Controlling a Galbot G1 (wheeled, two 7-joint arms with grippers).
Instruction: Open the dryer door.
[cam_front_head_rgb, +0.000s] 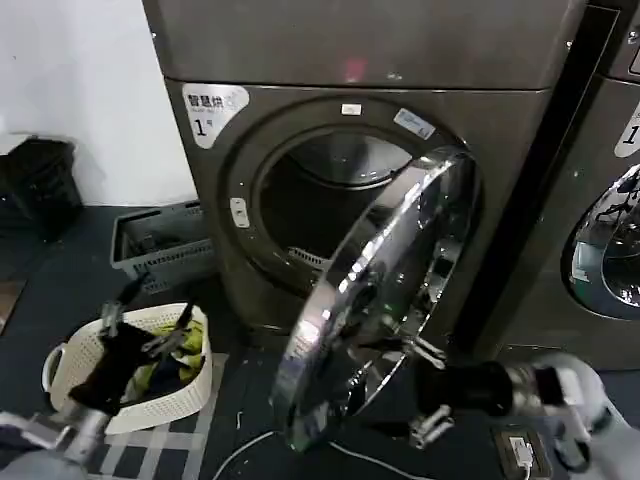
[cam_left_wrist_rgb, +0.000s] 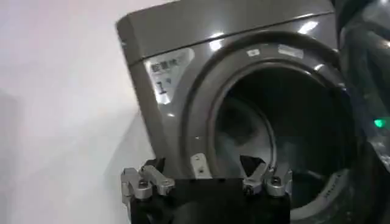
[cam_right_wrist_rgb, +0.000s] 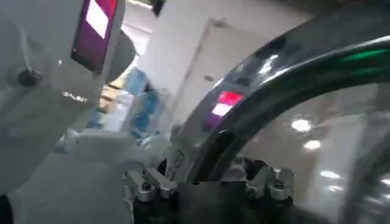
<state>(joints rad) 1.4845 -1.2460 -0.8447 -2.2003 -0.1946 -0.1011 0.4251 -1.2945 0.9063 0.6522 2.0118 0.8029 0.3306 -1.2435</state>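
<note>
Nearest my head camera is the dryer door (cam_front_head_rgb: 375, 300), swung well out from the dryer (cam_front_head_rgb: 400, 130) on the hinge at its right side, so the wide chrome ring and dark glass stand edge-on and tilted toward me, and the round drum opening (cam_front_head_rgb: 335, 205) behind it is bare. I take the door as my landmark.

At the door's lower rim, on its right side, I see my right gripper (cam_front_head_rgb: 422, 388) reaching in from the lower right on its dark forearm. Its two metal fingers (cam_front_head_rgb: 428, 352) are spread, one above and one below, right up against the chrome edge. From the right wrist camera the chrome ring (cam_right_wrist_rgb: 286, 79) curves close past the finger bases (cam_right_wrist_rgb: 146, 182); I cannot tell whether the fingers actually clamp the rim or only touch it.

Well to the left of the door, low down, my left gripper (cam_front_head_rgb: 150, 325) hangs with its fingers parted and nothing between them, above a white laundry basket (cam_front_head_rgb: 60, 372) holding dark and yellow-green clothes. A grey crate (cam_front_head_rgb: 150, 245) sits on the floor behind that basket, beside the dryer's left corner.

Right of the door, past a dark gap, stands the neighbouring machine with its own chrome round door (cam_front_head_rgb: 610, 245).
</note>
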